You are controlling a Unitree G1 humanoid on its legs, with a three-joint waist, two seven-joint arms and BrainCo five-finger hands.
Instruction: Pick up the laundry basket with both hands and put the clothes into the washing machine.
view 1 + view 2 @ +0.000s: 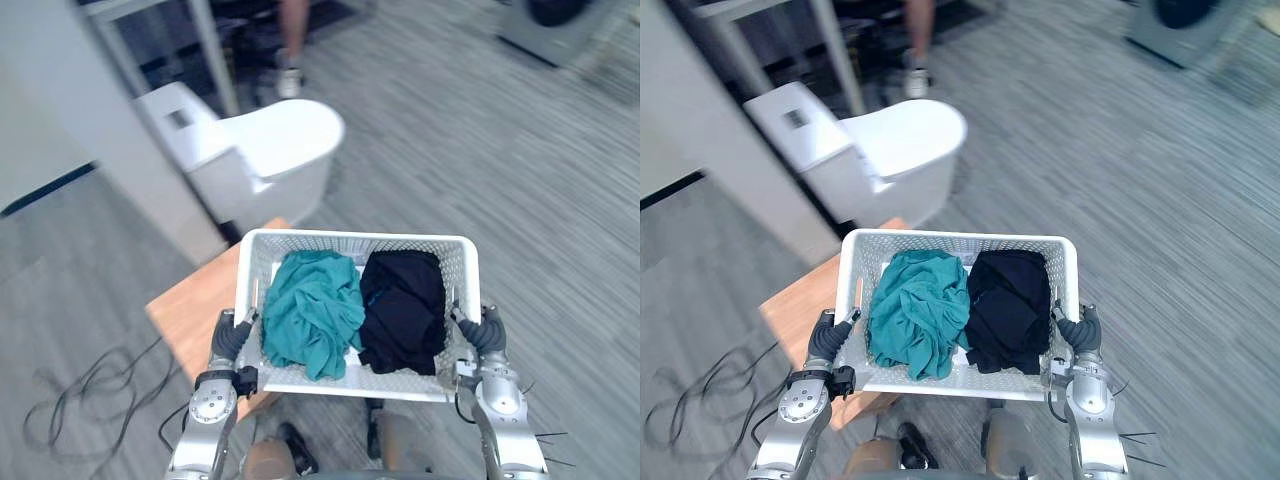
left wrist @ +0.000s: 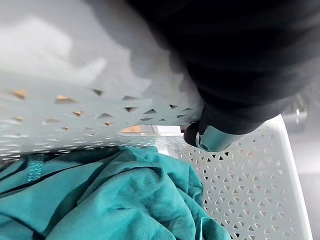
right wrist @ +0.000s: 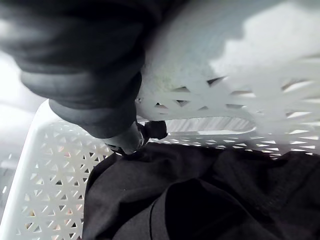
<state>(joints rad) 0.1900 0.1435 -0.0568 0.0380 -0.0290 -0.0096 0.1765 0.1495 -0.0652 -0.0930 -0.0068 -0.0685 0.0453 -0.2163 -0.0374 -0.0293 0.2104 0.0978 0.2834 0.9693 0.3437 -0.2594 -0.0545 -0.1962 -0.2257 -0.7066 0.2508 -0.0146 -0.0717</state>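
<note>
Grips the left wall of the white laundry basket (image 1: 350, 237) with the left hand (image 1: 232, 338), fingers (image 2: 207, 139) clenched on the rim, one dark tip poking in by the handle slot. Grips the right wall with the right hand (image 1: 485, 332) in the same way, fingers (image 3: 131, 140) hooked in at the slot there.

Below the basket's left part, a wooden desk (image 1: 195, 305); cannot tell whether touching it. All around, grey carpet floor (image 1: 480, 150). Far left, a white wall (image 1: 90, 120); next to it a white toilet (image 1: 270, 150); behind that, a person's leg and shoe (image 1: 290, 75).

Sits held between both sets of fingers. Inside, a teal cloth (image 1: 312, 310) near the left hand and a black cloth (image 1: 403, 310) near the right hand, touching each other.
</note>
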